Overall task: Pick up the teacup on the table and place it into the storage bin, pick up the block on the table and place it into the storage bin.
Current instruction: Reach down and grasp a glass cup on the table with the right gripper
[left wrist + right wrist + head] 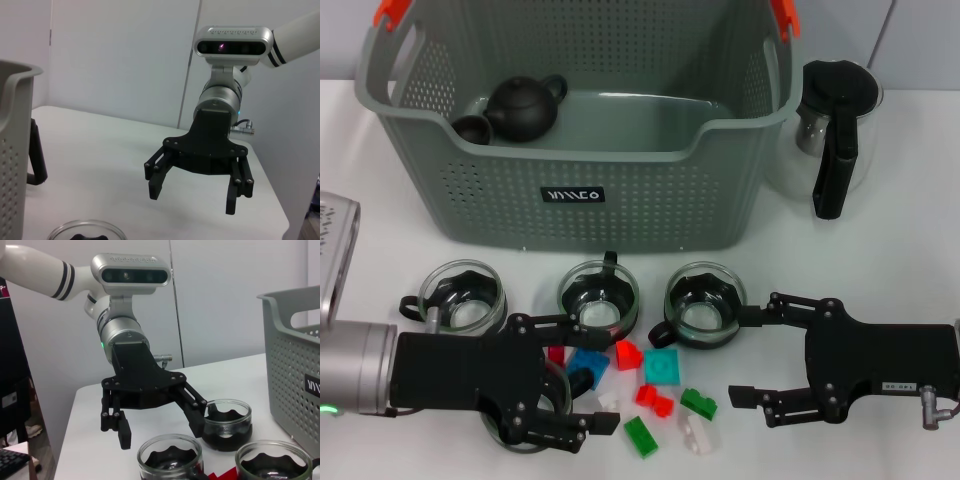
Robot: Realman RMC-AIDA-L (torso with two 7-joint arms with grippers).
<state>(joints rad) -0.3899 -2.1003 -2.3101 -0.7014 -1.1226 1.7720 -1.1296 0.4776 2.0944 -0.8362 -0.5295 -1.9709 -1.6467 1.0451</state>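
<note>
Head view shows the grey-green storage bin (pixel 570 190) at the back of the white table (pixel 900 260), with a dark teapot (pixel 525 105) inside it. Three glass teacups (pixel 600 297) stand in a row just in front of the bin, and small coloured blocks (pixel 665 395) lie scattered near them. The left gripper (pixel 555 375) hovers low beside the blocks, fingers spread wide and holding nothing. The right gripper (pixel 765 350) sits near the rightmost cup, fingers also wide and empty. A glass pitcher (pixel 835 125) stands beside the bin.
</note>
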